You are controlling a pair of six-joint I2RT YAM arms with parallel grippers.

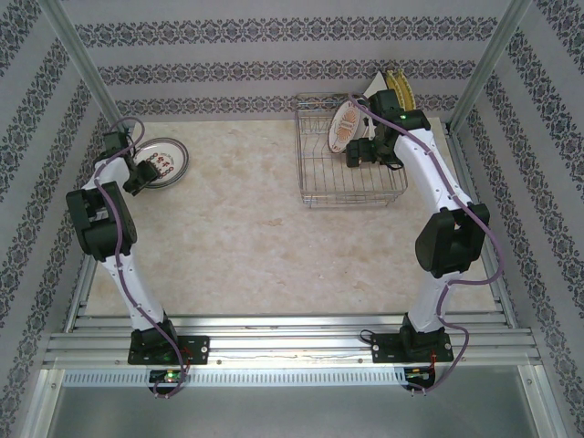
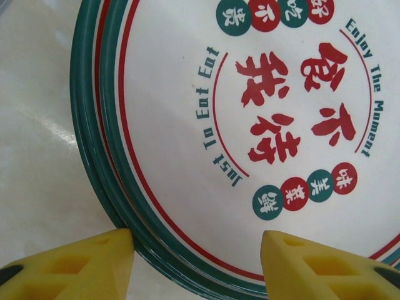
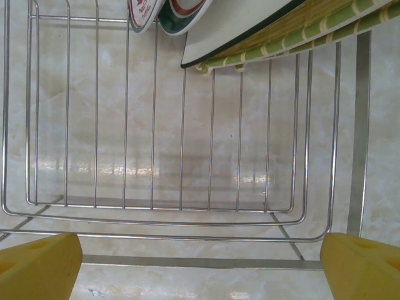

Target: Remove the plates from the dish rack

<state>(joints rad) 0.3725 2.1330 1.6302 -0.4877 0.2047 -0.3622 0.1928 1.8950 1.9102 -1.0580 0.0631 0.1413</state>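
Left tool [image 2: 197,237] released over green-banded plate [image 2: 262,125]; right tool [image 3: 200,240] released above dish rack [image 1: 342,178].

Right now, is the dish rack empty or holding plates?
Not empty: the dish rack holds plates leaning at its far end; its near slots are bare.

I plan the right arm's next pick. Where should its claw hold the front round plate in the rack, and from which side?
Probably its top rim, coming from above. The round plate stands on edge in the dish rack, tilted back, so its upper edge stands clear of the wires while they fence in its lower part. The open right claw hangs above the rack.
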